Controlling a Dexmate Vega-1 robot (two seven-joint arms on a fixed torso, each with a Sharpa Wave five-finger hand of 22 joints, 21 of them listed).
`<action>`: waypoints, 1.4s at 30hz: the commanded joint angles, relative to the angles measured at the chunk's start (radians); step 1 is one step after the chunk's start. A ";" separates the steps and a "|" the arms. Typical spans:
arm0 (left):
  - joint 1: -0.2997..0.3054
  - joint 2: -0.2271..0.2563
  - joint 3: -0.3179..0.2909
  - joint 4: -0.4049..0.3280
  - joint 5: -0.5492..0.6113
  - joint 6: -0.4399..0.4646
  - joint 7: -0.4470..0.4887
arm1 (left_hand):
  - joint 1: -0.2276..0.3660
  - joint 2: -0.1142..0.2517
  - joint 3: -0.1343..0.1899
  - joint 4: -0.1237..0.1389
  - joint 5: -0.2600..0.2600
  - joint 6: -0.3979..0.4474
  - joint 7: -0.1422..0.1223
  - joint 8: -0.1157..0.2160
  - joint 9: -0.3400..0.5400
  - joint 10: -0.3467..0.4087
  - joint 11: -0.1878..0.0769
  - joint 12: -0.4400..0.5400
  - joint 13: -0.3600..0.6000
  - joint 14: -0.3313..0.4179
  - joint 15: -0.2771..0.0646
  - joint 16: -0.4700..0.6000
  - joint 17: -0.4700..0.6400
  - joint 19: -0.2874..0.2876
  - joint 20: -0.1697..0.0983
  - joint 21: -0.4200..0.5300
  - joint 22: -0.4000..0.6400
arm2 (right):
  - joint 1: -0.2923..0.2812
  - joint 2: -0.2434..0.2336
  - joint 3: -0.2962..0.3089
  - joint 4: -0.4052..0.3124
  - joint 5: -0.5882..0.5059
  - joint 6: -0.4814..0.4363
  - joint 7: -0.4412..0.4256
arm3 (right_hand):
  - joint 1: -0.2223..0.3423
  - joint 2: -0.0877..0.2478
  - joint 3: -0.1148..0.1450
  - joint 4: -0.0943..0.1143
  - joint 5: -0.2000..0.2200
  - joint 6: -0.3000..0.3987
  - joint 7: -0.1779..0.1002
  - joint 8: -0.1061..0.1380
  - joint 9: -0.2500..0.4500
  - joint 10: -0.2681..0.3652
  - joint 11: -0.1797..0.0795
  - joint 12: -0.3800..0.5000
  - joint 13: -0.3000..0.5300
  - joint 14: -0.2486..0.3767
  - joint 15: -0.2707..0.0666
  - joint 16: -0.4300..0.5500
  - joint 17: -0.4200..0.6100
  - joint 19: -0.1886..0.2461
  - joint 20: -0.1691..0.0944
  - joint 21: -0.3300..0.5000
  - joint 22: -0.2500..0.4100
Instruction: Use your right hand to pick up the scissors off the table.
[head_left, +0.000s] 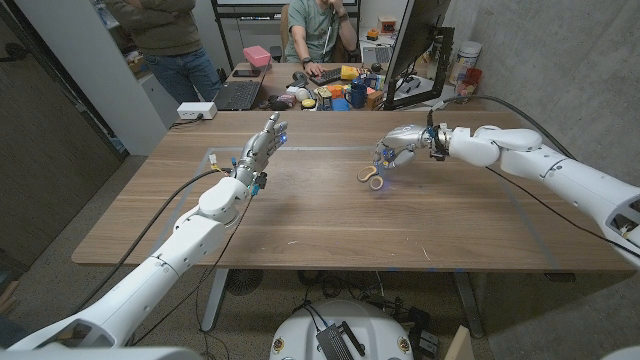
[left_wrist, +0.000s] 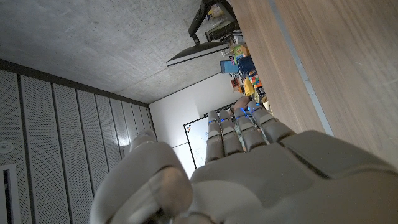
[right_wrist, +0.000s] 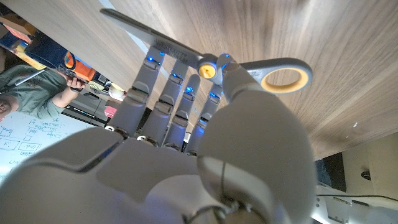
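— At the scissors (head_left: 373, 177), is the right hand (head_left: 402, 146) nearer than the left hand (head_left: 262, 142)?

— Far nearer: it sits right at them near mid-counter (head_left: 300, 215), fingers (right_wrist: 163, 96) on the blades, thumb by the pivot. It already grips them.

— Their axis?

— Handles point toward the robot, blades away under the hand. The left hand hangs spread, well apart.

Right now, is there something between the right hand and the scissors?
No, nothing visible. The right hand is already at the scissors, its fingers touching them near the pivot above the bare table.
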 joint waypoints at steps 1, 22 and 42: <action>-0.010 -0.013 0.007 0.043 -0.002 -0.031 -0.024 | -0.002 0.010 -0.004 0.000 0.003 0.012 0.001 0.002 0.003 0.002 -0.003 -0.001 0.006 -0.002 0.003 0.003 0.003 0.002 0.001 0.007 0.003 | -0.006 -0.050 0.082 -0.132 0.012 -0.006 0.079 | 0.006 0.005 0.028 0.017 -0.003 0.141 0.059 0.166 0.201 0.017 0.004 0.009 0.010 0.008 -0.087 0.003 0.005 0.129 -0.142 0.009 0.001; 0.011 0.000 -0.020 0.048 -0.009 -0.073 -0.033 | -0.002 0.012 -0.007 -0.001 0.003 0.012 0.001 0.002 0.003 0.002 0.002 -0.001 0.006 -0.002 0.003 0.004 0.003 0.001 -0.003 0.007 0.003 | 0.020 -0.089 0.226 -0.347 0.088 -0.115 0.277 | 0.003 -0.001 0.049 0.019 -0.024 0.139 0.065 0.177 0.202 0.034 0.008 0.019 0.043 0.030 -0.092 0.005 0.015 0.127 -0.135 0.017 -0.002; 0.020 0.004 -0.036 0.065 -0.022 -0.105 -0.053 | -0.001 0.013 -0.011 -0.001 0.003 0.014 0.000 0.002 0.003 0.002 0.001 -0.001 0.006 -0.002 0.003 0.004 0.003 0.001 -0.003 0.008 0.003 | 0.132 -0.073 0.260 -0.401 0.118 -0.144 0.408 | -0.008 -0.010 0.071 0.021 -0.042 0.136 0.065 0.185 0.199 0.032 0.013 0.018 0.072 0.025 -0.093 -0.005 0.022 0.118 -0.130 0.022 -0.004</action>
